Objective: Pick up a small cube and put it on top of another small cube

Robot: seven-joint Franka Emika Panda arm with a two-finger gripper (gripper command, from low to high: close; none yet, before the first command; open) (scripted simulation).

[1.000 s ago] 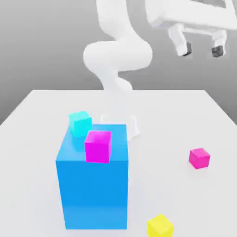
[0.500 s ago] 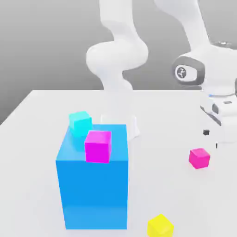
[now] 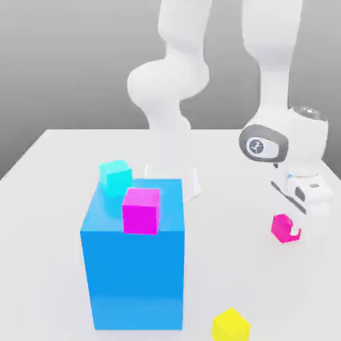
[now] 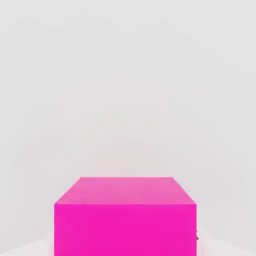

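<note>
Hot-pink cube [image 3: 282, 228] sits on the table [image 3: 226, 266], right of the blue block [image 3: 136, 280] in the exterior view, pinched by the gripper [image 3: 292, 230]. Likely light, stiff, a bit slippery; best gripped at mid-height across opposite flat faces.

The cube [image 3: 282, 228] at the tool [image 3: 296, 230] is hot pink (a reddish one). Away from the tool, the block [image 3: 136, 273] is plain blue, its two cubes cyan [image 3: 116, 178] and magenta [image 3: 142, 211]; another cube [image 3: 231, 327] is yellow.
</note>
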